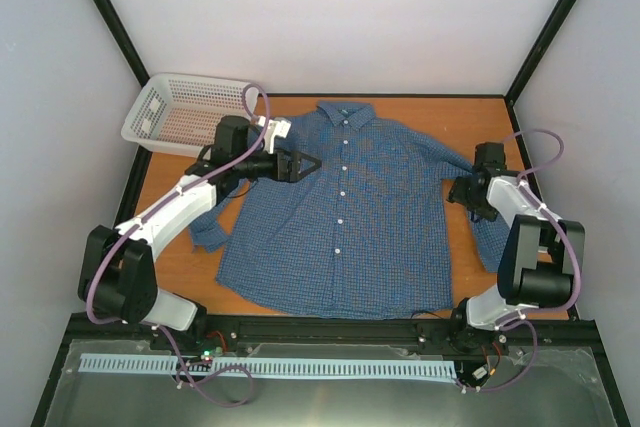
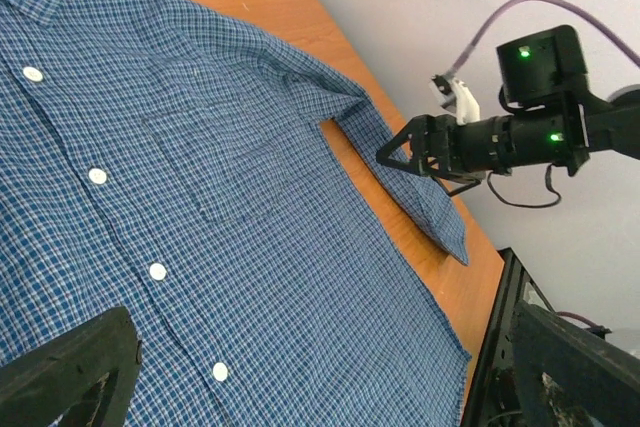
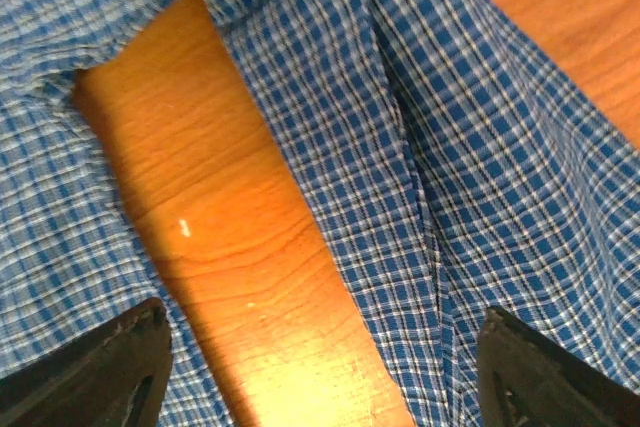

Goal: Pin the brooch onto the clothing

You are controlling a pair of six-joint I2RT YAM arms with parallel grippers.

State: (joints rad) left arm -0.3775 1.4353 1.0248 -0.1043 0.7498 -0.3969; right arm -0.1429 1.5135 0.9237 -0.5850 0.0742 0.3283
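The blue checked shirt lies flat, front up, on the wooden table, collar at the far side, white buttons down its middle. No brooch shows in any view. My left gripper hovers over the shirt's chest to the left of the button row, jaws wide open and empty; in the left wrist view shirt cloth, a strip of bare wood and the black frame show between its fingers. My right gripper is low over the gap between the shirt's body and its right sleeve, open and empty. It also shows in the left wrist view.
A white mesh basket stands at the table's far left corner, behind the left arm. Bare wood shows between sleeve and body. White walls with black frame posts close in the table on three sides.
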